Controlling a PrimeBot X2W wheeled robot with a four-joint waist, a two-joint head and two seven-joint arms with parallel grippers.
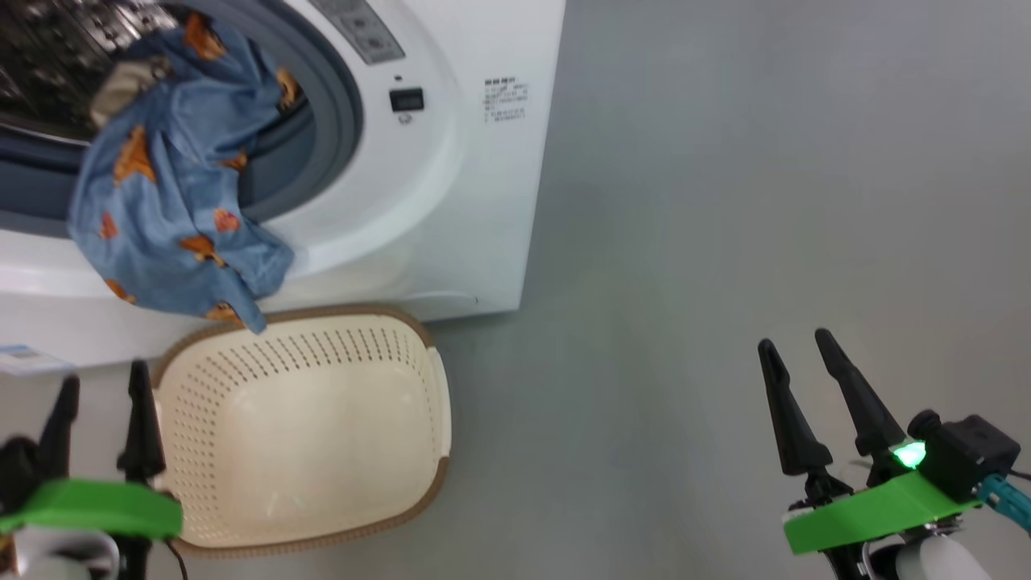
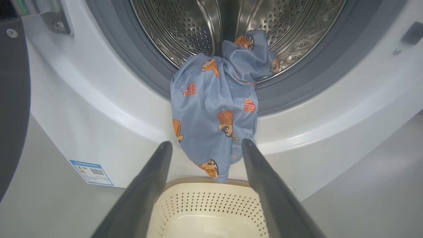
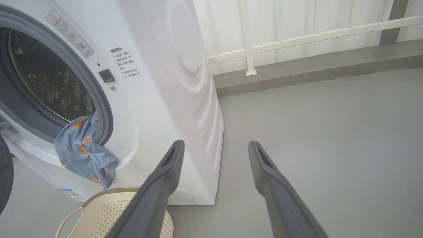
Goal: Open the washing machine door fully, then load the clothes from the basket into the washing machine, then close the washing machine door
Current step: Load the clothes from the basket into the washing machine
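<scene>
Clothes [image 1: 173, 201]: half in, half out. Bunched at the top inside the steel drum [image 2: 178, 29], draped over the grey seal [image 2: 109, 46] and down the white front of the washing machine [image 1: 451, 201], with the lowest hem at the brown rim of the basket [image 1: 322, 362]; touching or just clear, impossible to say. Nothing visible inside the basket, so probably the last of the load.

Washing machine door [image 2: 13, 115] swung open, its black rim at the edge of the left wrist view, clear of the opening.

Left gripper [image 1: 103, 379]: fingers spread wide, nothing between them, poised above the near end of the basket and aimed at the hanging cloth. Right gripper [image 1: 793, 342]: likewise spread and empty, off to the right above bare floor [image 1: 685, 242], well apart from the machine.

Step in hand, by judgement: getting the dangling half over the lip and into the drum. Best done with the left gripper, already lined up.

- Go in low, near the hem, and close on a thick fold rather than a single layer, for less risk of slipping.
- Lift up and forward over the seal, then carry deep into the drum before letting go, not merely to the lip.
- Avoid pinching the rubber seal together with the cloth.
- Check afterwards for any corner left lying on the seal; a trapped edge likely to keep the door from latching.
- Leave the door alone until then.
</scene>
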